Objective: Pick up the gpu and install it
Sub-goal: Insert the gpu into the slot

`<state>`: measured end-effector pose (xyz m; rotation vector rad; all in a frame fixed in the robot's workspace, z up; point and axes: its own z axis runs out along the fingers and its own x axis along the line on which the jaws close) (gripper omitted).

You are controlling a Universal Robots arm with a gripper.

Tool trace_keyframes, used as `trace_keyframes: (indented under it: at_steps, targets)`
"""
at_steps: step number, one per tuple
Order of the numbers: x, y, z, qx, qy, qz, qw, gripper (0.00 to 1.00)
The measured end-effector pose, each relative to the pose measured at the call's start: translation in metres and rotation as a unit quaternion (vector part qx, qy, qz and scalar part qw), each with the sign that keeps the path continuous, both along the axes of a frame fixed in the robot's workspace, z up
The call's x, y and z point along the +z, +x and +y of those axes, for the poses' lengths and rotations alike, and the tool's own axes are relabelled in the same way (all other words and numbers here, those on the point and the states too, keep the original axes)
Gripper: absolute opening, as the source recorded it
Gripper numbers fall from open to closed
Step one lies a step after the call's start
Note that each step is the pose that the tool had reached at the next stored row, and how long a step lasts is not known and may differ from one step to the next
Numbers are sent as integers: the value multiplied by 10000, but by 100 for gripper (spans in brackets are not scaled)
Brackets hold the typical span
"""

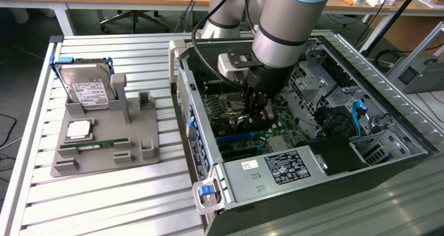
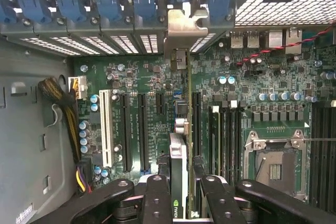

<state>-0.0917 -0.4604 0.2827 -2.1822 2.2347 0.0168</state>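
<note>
1. My hand [image 1: 251, 119] is lowered inside the open case [image 1: 388, 127], over the motherboard [image 1: 277, 116].
2. In the wrist view my hand [image 2: 181, 192] is closed narrow on the gpu [image 2: 178, 182], one finger [image 2: 156, 200] on each face of the card.
3. The gpu stands on edge, seen edge-on, so its faces are hidden. Its lower end is cut off by the frame.
4. The silver bracket [image 2: 185, 24] sits at the rear slot openings, between the blue latches [image 2: 107, 6].
5. Whether the card edge is fully seated in a slot cannot be told; my fingers and the card itself cover that line.
6. In the exterior view my arm [image 1: 288, 23] hides most of the gpu.
7. On the tabletop [image 1: 104, 194], at the exterior view's left, a grey fixture [image 1: 142, 142] carries a hard drive [image 1: 87, 88] and a green memory stick [image 1: 95, 143], well apart from the case.
</note>
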Motion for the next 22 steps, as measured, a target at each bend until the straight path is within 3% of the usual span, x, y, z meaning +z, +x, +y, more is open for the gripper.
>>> trace_keyframes:
  at_steps: [22]
  targets:
    - [-112, -69, 0, 1, 1, 0, 10000, 27]
